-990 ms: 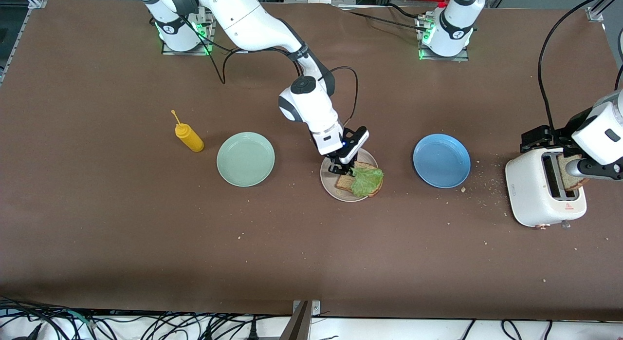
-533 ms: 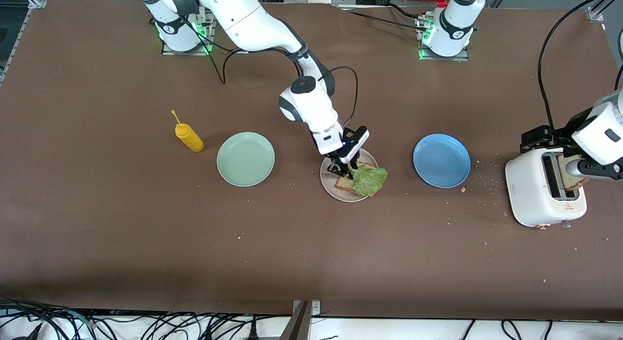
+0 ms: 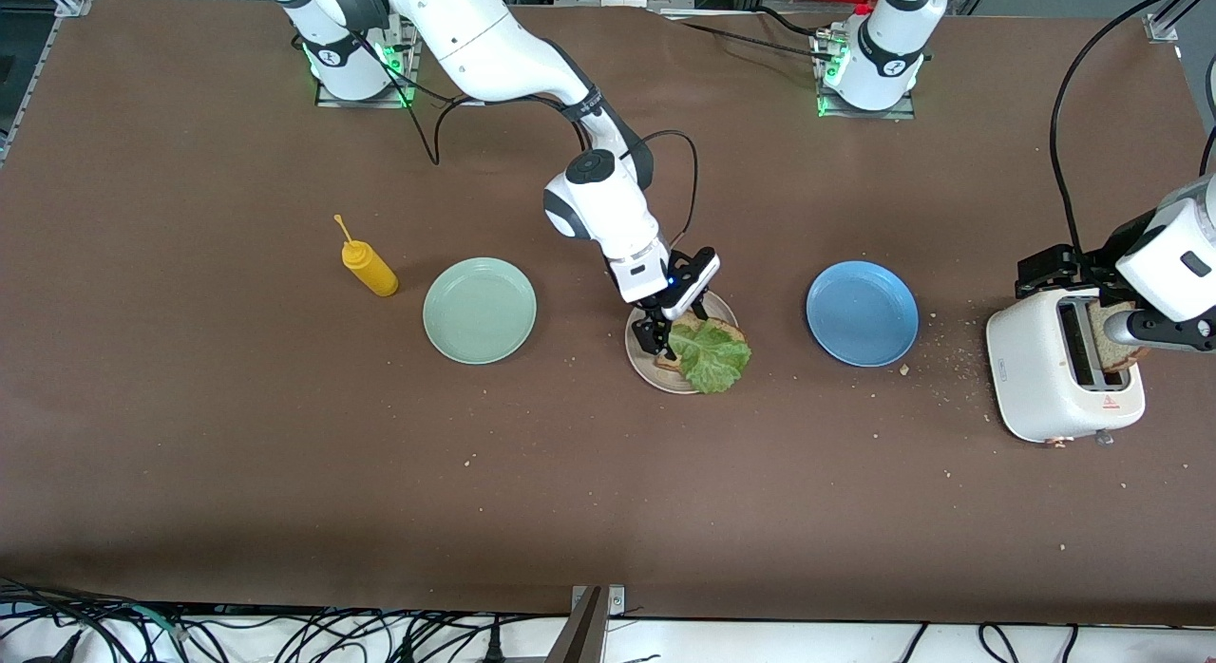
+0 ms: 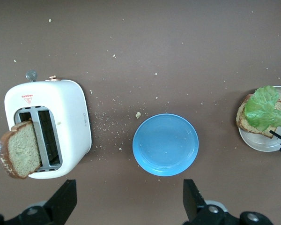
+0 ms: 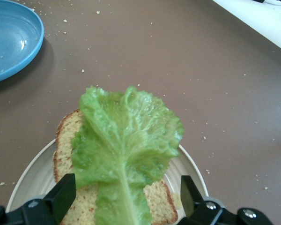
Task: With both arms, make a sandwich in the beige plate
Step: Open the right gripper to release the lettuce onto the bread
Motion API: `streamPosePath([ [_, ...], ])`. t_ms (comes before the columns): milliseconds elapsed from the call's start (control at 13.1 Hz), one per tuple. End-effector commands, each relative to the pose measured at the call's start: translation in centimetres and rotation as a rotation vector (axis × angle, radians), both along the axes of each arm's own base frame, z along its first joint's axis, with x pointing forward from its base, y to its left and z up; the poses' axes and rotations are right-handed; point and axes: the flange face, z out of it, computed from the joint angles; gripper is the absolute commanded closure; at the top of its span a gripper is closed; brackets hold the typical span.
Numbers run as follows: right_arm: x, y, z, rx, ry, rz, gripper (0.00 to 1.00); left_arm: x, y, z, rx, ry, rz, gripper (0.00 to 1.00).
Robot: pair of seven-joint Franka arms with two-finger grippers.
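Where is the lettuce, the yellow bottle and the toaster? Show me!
lettuce (image 3: 709,350): front view, middle of the green leaf.
yellow bottle (image 3: 371,270): front view, on its body.
toaster (image 3: 1037,370): front view, white side wall beside the slots.

Round shallow beige plate (image 3: 649,367): mid-worktop, between mint and blue plates | square brown wholegrain bread slice (image 5: 70,140): flat on it | ruffled green lettuce leaf (image 3: 708,351): draped over slice
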Motion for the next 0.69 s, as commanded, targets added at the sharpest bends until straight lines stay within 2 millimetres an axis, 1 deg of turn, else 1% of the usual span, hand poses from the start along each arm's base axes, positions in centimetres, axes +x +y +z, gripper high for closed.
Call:
streamPosePath([
  [0, 0.9, -0.2, 2.1, 0.010, 0.003, -0.026, 0.01, -0.3, 0.2, 0.7, 0.019, 0.002, 0.003, 0.00],
  [76, 1.5, -0.7, 3.8, -0.015, 0.030, -0.037, 0.01, -0.3, 0.4, 0.7, 0.019, 0.002, 0.005, 0.00],
  [152, 2.3, -1.6, 6.1, -0.051, 0.073, -0.056, 0.01, -0.3, 0.8, 0.8, 0.019, 0.001, 0.009, 0.00],
  [228, 2.8, -2.3, 8.4, -0.090, 0.121, -0.071, 0.01, -0.3, 1.6, 0.8, 0.015, 0.001, 0.022, 0.00],
  [381, 4.0, -4.6, 13.4, -0.137, 0.200, -0.111, 0.01, -0.3, 2.6, 0.6, 0.014, 0.004, 0.029, 0.00],
  [457, 4.6, -6.2, 15.8, -0.156, 0.242, -0.134, 0.01, -0.3, 3.2, 0.4, 0.016, 0.008, 0.038, 0.00],
  [533, 5.3, -8.3, 18.4, -0.174, 0.292, -0.164, 0.01, -0.3, 3.7, 0.2, 0.016, 0.012, 0.047, 0.00],
  [609, 6.3, -10.8, 20.4, -0.197, 0.341, -0.197, 0.01, -0.3, 4.5, -0.1, 0.016, 0.018, 0.060, 0.00],
])
